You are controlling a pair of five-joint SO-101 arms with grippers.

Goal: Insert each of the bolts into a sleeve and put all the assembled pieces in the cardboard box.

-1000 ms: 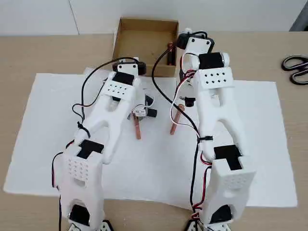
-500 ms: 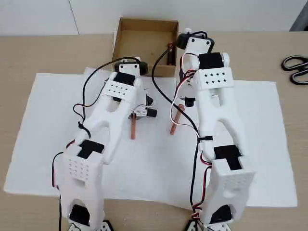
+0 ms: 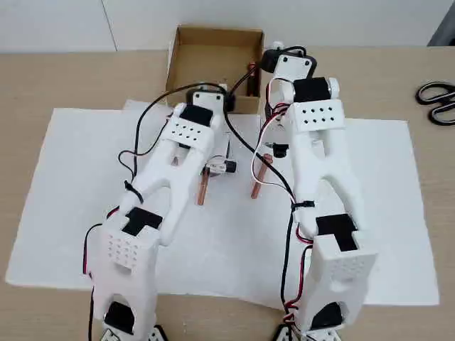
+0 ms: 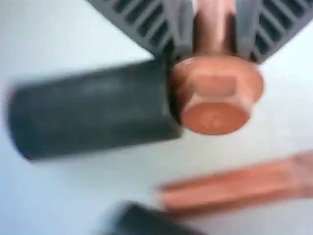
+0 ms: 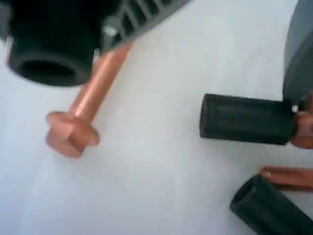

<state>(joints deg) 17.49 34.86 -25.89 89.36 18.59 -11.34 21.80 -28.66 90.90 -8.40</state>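
Left jaws clenched on the shank of a copper flanged bolt (image 4: 215,95); its head sits against one end of a black cylindrical sleeve (image 4: 93,112) lying on the white sheet (image 3: 85,185), long axis crosswise to the bolt's. Right jaws grasp a second black sleeve (image 5: 49,51), bore open; we judge the bolt must first swing into line.

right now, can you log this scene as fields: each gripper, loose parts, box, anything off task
left gripper: shut on copper bolt, its head beside a loose sleeve
right gripper: shut on black sleeve, a second bolt lying on the white sheet below it
cardboard box: beyond the sheet, ahead of both arms
off task: scissors, right of the sheet
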